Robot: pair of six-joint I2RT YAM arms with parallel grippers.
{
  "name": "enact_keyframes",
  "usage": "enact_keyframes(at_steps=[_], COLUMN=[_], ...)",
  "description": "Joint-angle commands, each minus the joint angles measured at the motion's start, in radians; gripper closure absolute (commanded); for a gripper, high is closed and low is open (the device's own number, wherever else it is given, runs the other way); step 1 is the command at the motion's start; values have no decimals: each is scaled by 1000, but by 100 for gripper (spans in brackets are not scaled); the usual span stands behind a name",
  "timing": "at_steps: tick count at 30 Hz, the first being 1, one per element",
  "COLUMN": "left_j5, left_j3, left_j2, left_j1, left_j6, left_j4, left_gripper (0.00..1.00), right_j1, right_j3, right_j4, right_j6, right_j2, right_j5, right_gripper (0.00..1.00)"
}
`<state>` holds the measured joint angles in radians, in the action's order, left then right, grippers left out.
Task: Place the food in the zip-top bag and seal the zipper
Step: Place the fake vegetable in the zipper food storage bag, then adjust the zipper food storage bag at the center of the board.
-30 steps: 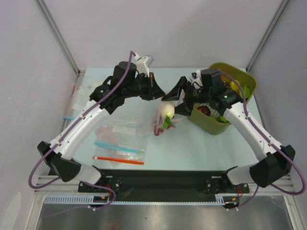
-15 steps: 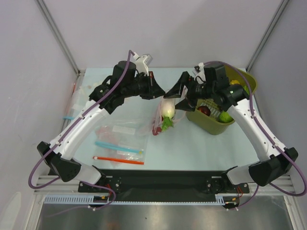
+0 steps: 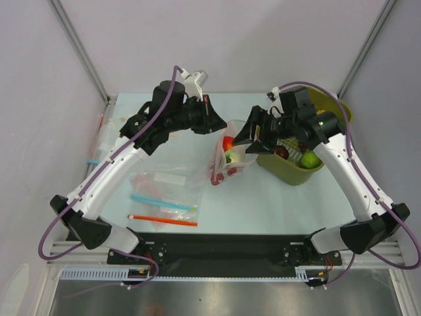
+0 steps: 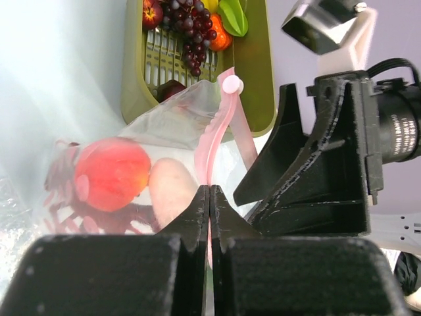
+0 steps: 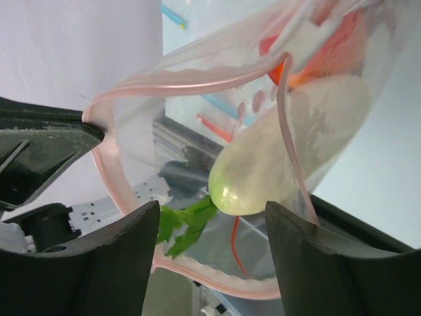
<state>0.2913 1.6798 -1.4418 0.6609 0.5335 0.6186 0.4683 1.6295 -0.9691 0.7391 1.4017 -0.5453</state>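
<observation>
Top view: the zip-top bag stands mid-frame on the surface. The left end effector pinches the mouth's upper-left end. The right end effector hangs spread just right of it, nearer the free strip.

Left wrist: the fingers are clamped on the zipper, which runs upward; tomato and radish lie inside, left.

Right wrist: the jaws are apart and empty, and the mouth gapes directly ahead.
</observation>
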Motion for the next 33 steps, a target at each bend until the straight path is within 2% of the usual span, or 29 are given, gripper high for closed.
enact_keyframes(at_steps=[1,4,10,15,22,28,33], left_j5=[-9,-12,-18,-66,-57,-55,-58], left_j3=[69,81,101,158,208,222,231], left_j2=[4,-2,-12,-42,-74,-80,-75], left_j1=[5,5,5,5,5,5,5], left_j6=[16,11,2,9,6,0,-3], left_j4=[-31,-22,0,47,70,81,87], left_gripper=[100,100,100,100,100,100,100], right_j1=[6,4,4,-5,-19,-17,-11], right_j3=[76,99,139,176,119,121,90], right_j4=[-43,-66,-79,-149,-155,-140,-142], right_j6=[-69,-115,-162,-201,-187,-182,-187], right_j2=[0,3,2,-26,-67,-79,-60], right_j5=[24,41,73,185,263,312,306], right_gripper=[31,35,50,42,36,36,41])
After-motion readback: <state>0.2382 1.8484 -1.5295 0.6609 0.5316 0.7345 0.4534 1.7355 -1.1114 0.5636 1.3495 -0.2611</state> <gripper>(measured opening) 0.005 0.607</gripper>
